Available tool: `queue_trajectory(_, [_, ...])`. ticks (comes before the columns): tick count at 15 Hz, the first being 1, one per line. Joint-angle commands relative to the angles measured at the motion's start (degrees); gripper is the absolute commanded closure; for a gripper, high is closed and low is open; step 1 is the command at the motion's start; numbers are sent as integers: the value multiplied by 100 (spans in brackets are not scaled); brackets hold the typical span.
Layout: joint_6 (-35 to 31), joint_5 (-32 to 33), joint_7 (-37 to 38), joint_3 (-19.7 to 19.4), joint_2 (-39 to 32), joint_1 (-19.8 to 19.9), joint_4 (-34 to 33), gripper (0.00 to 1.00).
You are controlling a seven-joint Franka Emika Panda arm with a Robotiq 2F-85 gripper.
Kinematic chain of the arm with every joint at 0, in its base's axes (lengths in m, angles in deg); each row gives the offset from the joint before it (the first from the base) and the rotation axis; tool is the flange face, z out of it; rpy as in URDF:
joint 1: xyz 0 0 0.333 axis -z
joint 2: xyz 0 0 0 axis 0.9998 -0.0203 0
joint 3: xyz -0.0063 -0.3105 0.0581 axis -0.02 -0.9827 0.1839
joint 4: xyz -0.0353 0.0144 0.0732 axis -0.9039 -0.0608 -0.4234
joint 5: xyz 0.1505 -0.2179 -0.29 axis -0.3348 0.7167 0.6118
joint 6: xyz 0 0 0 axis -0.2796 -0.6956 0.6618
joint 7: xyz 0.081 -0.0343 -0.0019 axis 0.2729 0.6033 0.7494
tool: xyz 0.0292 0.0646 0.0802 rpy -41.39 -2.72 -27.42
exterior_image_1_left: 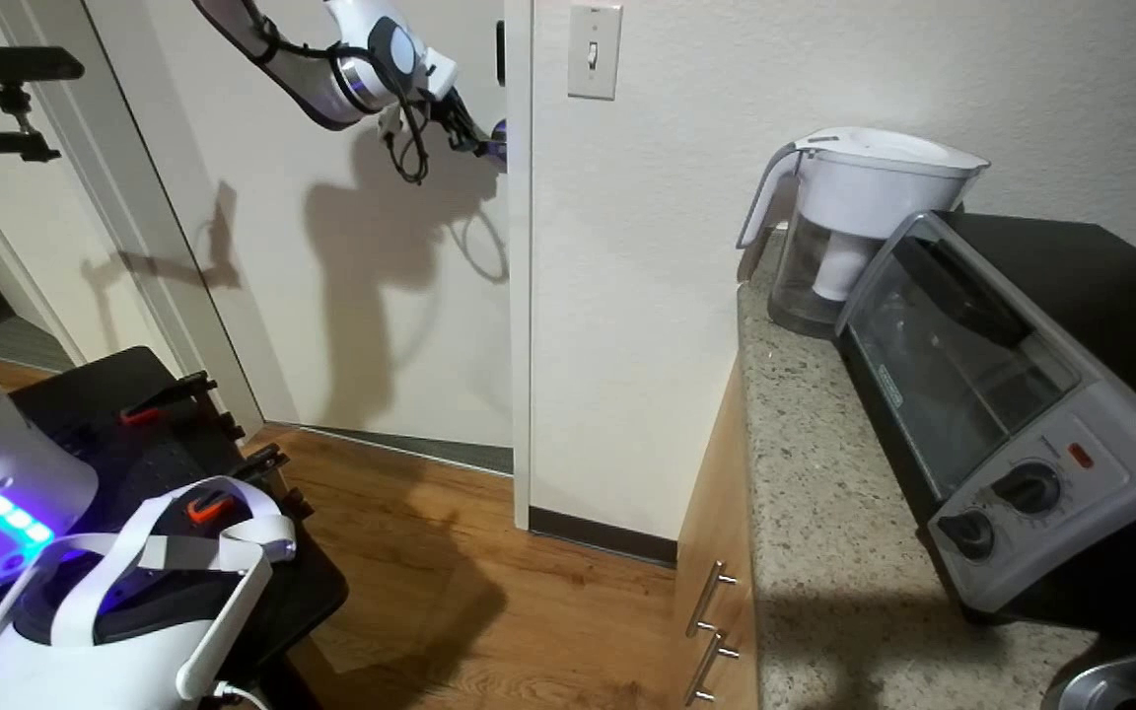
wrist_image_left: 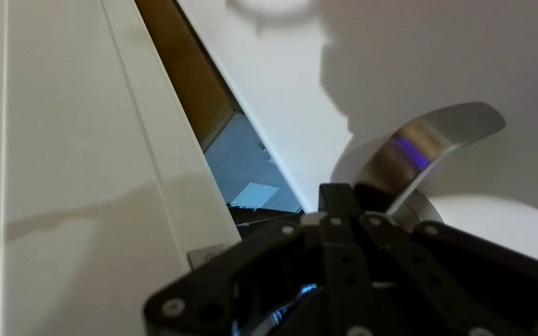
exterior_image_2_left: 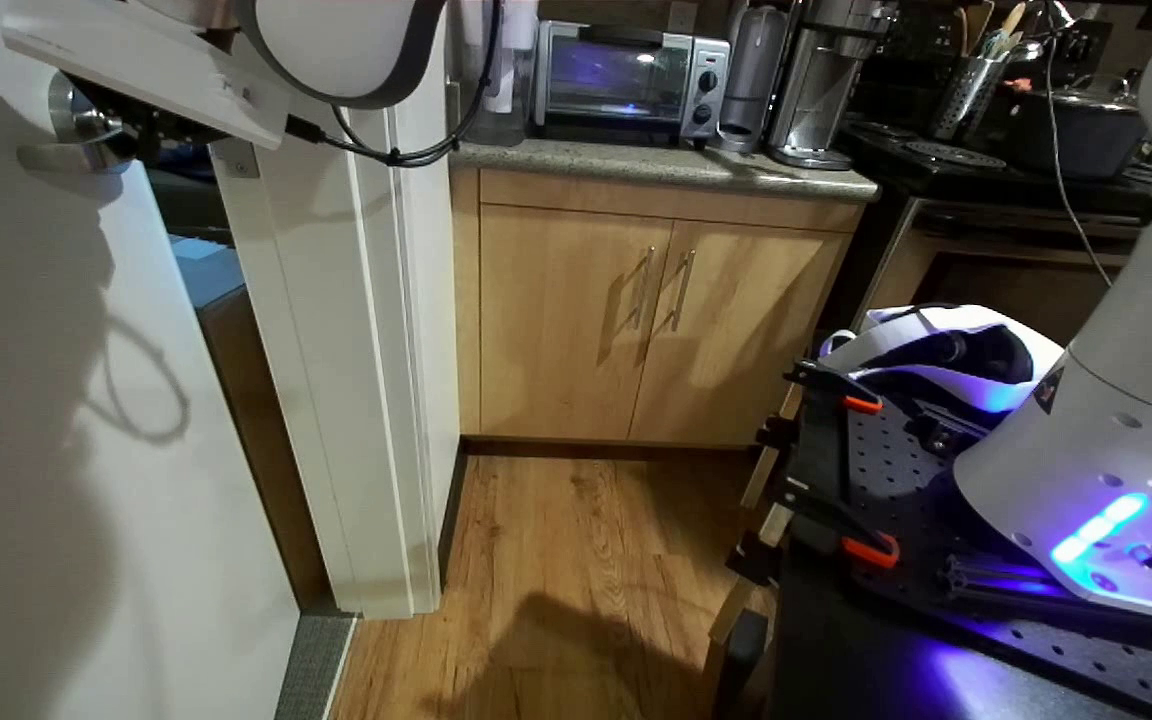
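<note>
A white door (exterior_image_2_left: 26,420) stands slightly ajar from its frame (wrist_image_left: 124,154). On it is a silver lever handle (wrist_image_left: 418,144), which curves up and right in the wrist view. My black gripper (wrist_image_left: 349,199) is shut, its fingers together right beside the lever's base. Whether they touch the handle cannot be told, and the fingers hide part of that base. In an exterior view the gripper (exterior_image_2_left: 141,135) reaches across the door's edge to the handle (exterior_image_2_left: 71,150). Through the gap a bluish surface (wrist_image_left: 236,158) and a brown panel (wrist_image_left: 194,74) show.
A stone counter (exterior_image_1_left: 805,444) carries a toaster oven (exterior_image_1_left: 982,345) and a water pitcher (exterior_image_1_left: 854,217). A white headset (exterior_image_1_left: 154,592) lies on the black robot table (exterior_image_2_left: 816,640). Wall edge (exterior_image_2_left: 386,350) and light switch (exterior_image_1_left: 595,51) are close to the door. Loose cables (exterior_image_2_left: 406,155) hang off the arm.
</note>
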Motion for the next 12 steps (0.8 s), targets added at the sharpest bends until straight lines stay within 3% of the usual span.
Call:
queue_trajectory(1, [257,-147,128,-47,-210,-14,-615,100])
queue_trajectory(4, [437,-538,-39,-153,-307,-106,-866,100])
queue_trajectory(9, [531,-624,-54,-169,-436,-108,-1187,100])
queue_trajectory(12, [352,-626,-122,-119,-350,-66,-995,99])
